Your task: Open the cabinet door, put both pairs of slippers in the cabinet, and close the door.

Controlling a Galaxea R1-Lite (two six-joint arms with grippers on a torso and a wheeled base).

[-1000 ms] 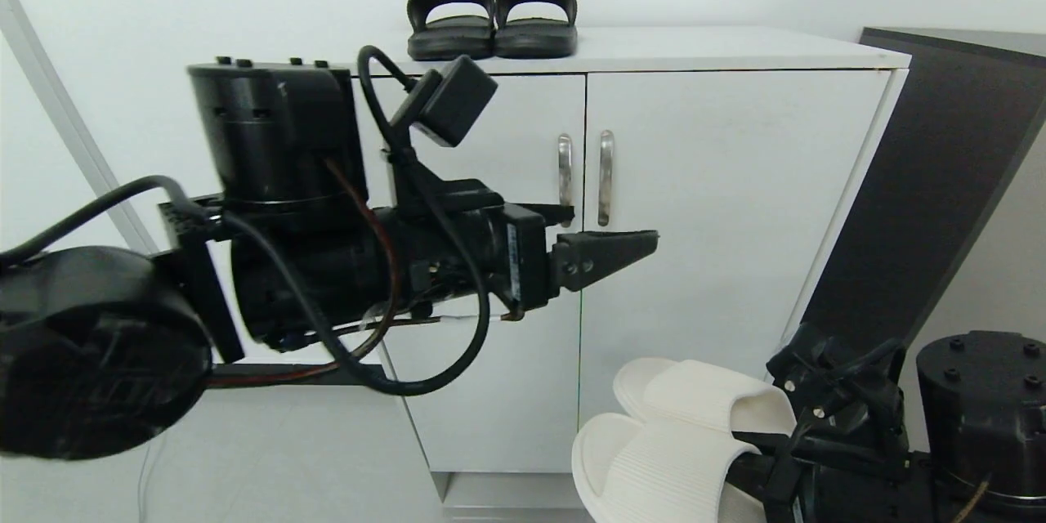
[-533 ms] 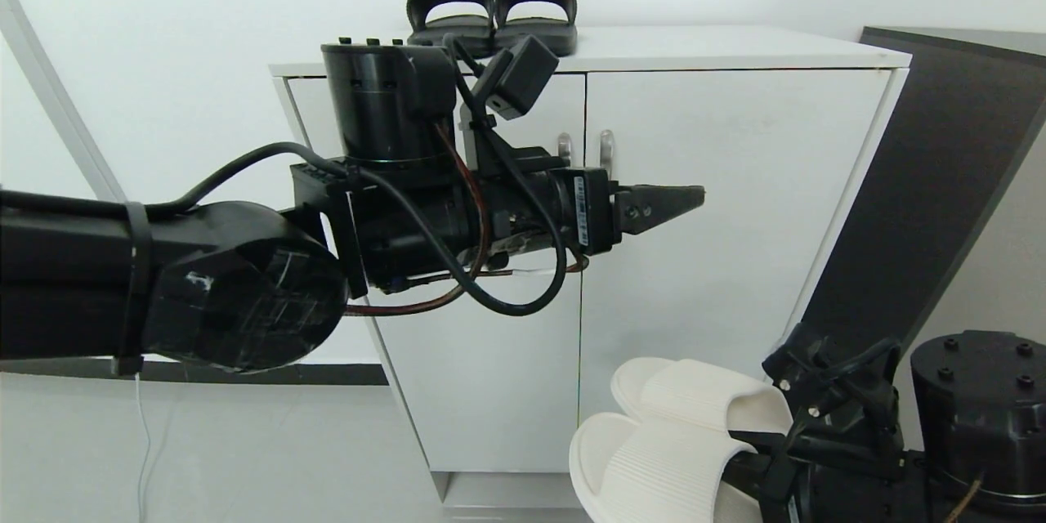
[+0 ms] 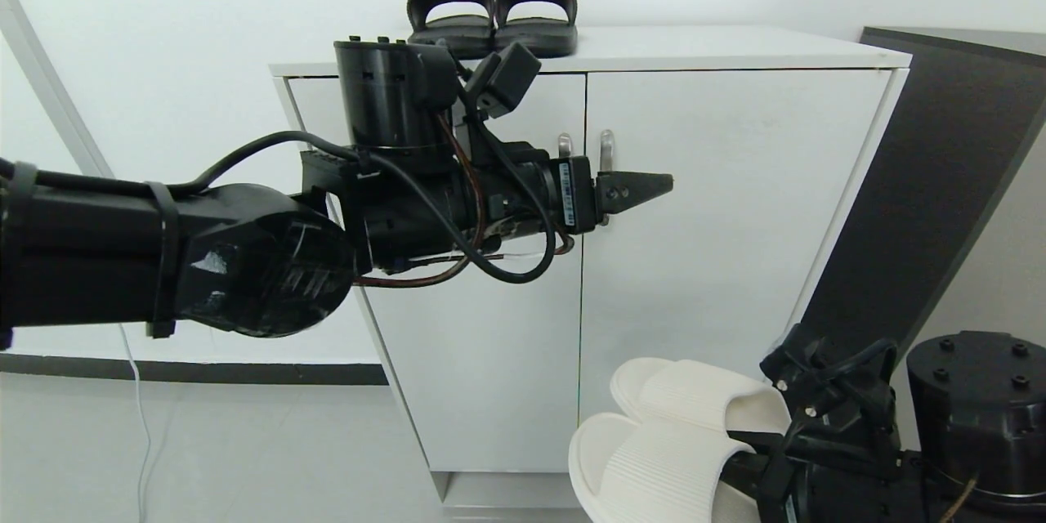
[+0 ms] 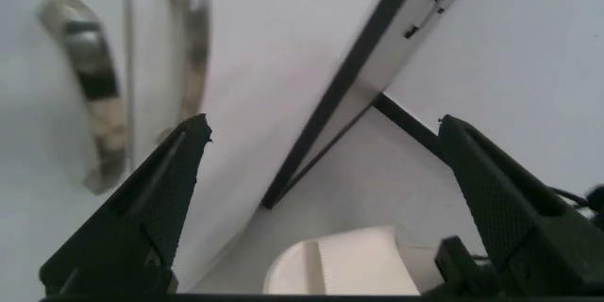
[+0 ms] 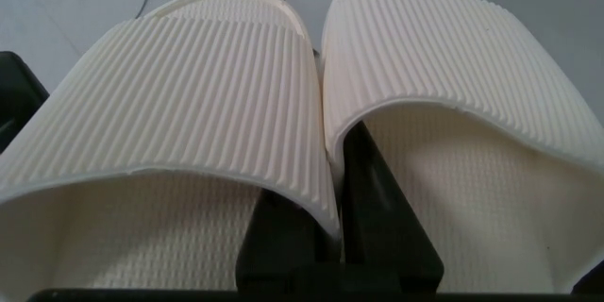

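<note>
No text, label or number is legible anywhere.

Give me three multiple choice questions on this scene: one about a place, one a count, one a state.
1. Where are the black slippers? A on the cabinet; B on the floor; C inside it.
2. How many handles show? A one; B two; C four.
3. The left gripper is: A open; B shut; C shut on a slipper.
Answers: A, they sit on its top; B, two stand side by side; A, its fingers stand wide apart in the left wrist view.
</note>
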